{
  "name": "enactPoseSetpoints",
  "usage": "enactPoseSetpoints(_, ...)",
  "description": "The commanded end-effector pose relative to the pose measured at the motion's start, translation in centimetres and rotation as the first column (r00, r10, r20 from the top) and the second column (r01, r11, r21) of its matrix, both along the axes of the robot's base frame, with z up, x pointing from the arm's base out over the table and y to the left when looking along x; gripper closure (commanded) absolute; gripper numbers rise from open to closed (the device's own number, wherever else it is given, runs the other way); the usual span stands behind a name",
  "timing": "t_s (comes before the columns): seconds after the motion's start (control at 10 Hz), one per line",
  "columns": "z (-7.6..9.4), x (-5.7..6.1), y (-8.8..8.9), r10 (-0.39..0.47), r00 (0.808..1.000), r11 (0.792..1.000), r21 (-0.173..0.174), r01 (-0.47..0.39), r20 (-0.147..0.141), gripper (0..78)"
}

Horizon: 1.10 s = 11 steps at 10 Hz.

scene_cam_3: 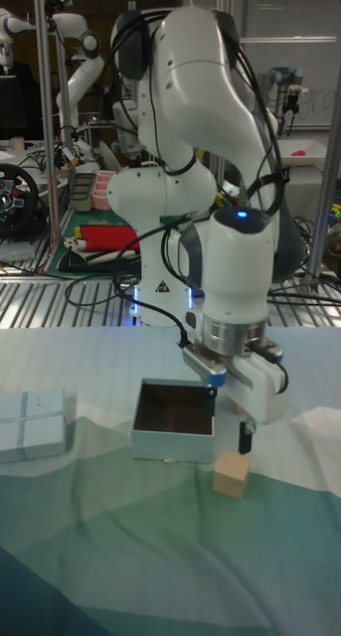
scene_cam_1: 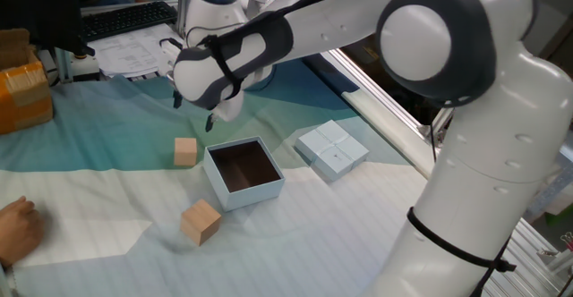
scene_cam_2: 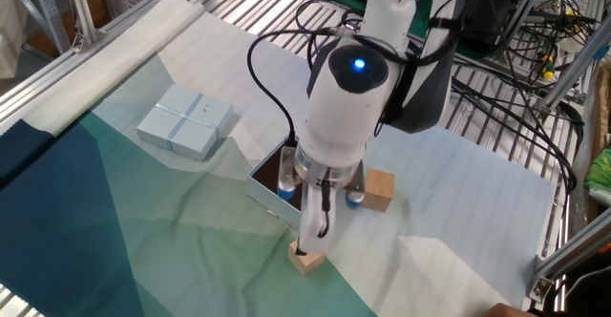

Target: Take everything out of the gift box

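Tall fixed view: we see the white Franka arm's gripper [scene_cam_3: 242, 427] hanging just above a small light tan wooden cube [scene_cam_3: 231, 473], not touching it.
Gripper state: the fingers are fully open; nothing is held between them.
Gift box: the small square pale blue-white cardboard box with dark brown interior [scene_cam_1: 243, 172] sits on the cloth, upright; its inside looks empty in one fixed view.
Cube by gripper: on the cloth just beside the box [scene_cam_2: 303, 259], outside it.
Second tan wooden cube [scene_cam_1: 201, 221] [scene_cam_2: 379, 189]: also outside the box, near its front corner; in the other fixed view it lies behind the wrist.
Lid: the flat pale-blue lid with a crossed ribbon lies apart from the box.
Table cover: teal-and-white cloth [scene_cam_1: 107, 145].
Edge items: orange-brown taped carton [scene_cam_1: 22, 91]; a person's hand [scene_cam_1: 18, 229] at the left edge.
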<state>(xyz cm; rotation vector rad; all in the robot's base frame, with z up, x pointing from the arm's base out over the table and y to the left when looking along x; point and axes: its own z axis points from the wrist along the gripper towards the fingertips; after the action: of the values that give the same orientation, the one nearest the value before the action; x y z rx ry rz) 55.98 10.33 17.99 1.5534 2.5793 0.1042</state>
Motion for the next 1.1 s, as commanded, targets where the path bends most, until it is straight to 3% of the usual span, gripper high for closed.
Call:
enactPoseSetpoints(0.1,4.1,-4.4,-0.5,0.305,0.949,0.951,-0.020,-0.307,-0.080,0.1)
enactPoseSetpoints(0.4,5.0,-6.1,-1.0,0.363,0.928,0.930,-0.028,-0.367,-0.088,0.1)
enactPoseSetpoints(0.5,5.0,-6.1,-1.0,0.366,0.926,0.929,-0.029,-0.370,-0.088,0.1)
enactPoseSetpoints(0.6,5.0,-6.5,-1.1,0.403,0.911,0.913,-0.036,-0.407,-0.092,0.1)
enactPoseSetpoints(0.7,5.1,-7.0,-1.3,0.459,0.882,0.883,-0.054,-0.466,-0.106,0.1)
enactPoseSetpoints(1.1,5.9,-8.6,-2.1,0.539,0.836,0.837,-0.044,-0.546,-0.103,0.1)
